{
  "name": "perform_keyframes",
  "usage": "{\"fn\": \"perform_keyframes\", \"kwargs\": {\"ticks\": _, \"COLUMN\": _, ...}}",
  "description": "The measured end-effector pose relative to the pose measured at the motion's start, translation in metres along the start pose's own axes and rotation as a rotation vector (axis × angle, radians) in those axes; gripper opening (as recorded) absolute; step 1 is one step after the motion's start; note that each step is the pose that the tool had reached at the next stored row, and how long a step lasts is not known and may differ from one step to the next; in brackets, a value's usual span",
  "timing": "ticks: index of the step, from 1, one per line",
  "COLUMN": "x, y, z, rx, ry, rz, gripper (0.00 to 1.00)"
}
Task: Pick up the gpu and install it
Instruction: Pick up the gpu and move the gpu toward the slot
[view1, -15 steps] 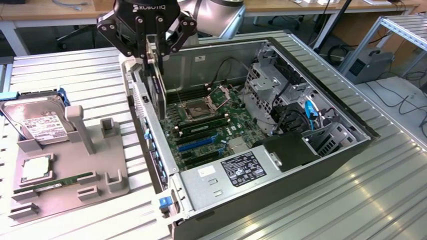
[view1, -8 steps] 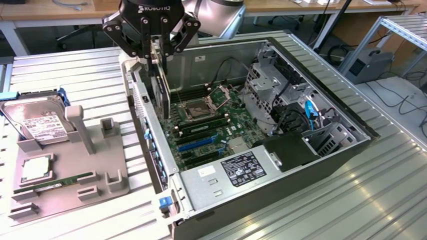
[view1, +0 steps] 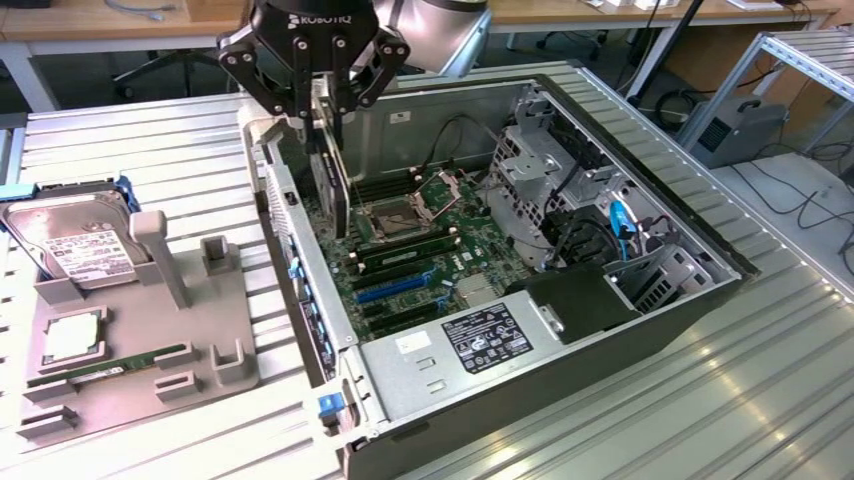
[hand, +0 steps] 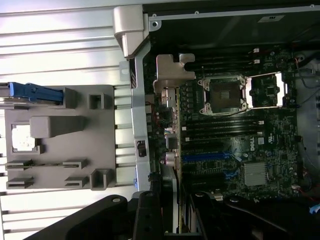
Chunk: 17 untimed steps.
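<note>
- Ribbed metal desk (view1: 134, 150) carries an open computer case (view1: 654, 170) lying on its side. Beyond it are office furniture and loose cables.
- Exterior view: the gripper (view1: 327, 105), marked "ROBOTIQ", hangs over the case's corner on the exterior view's left. Its fingers are closed on the upper edge of the gpu (view1: 334, 180).
- The gpu stands on edge and is seen nearly edge-on. Its visible length runs down from the fingers toward the motherboard, just inside the case wall on the exterior view's left. Whether its lower end touches the board I cannot tell.
- A CPU socket (view1: 400, 215) and a blue slot (view1: 394, 287) lie just beside the card. The black label (view1: 487, 340) on the case's near end carries print too small to read.
- A grey fixture (view1: 147, 330) on the exterior view's left holds a hard drive (view1: 74, 250) and a memory stick (view1: 120, 362).
- Wrist view: the gpu (hand: 172, 125) appears as a thin strip running from the gripper (hand: 175, 220) to its silver bracket tab (hand: 172, 70). It lies parallel to the case wall (hand: 140, 115) and crosswise to the blue slot (hand: 207, 156).
- The CPU socket (hand: 222, 92) sits beyond the card, and the grey fixture (hand: 60, 145) lies outside the wall.
</note>
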<state>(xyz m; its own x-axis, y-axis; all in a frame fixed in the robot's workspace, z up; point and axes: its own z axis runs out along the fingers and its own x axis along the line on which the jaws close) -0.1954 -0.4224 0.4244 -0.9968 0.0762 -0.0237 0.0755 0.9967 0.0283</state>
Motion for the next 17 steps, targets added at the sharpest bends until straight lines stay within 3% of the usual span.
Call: {"fn": "perform_keyframes", "kwargs": {"ticks": 17, "x": -0.014, "y": 0.0009, "z": 0.004, "rx": 0.0023, "ry": -0.0001, "rz": 0.0, "gripper": 0.27}}
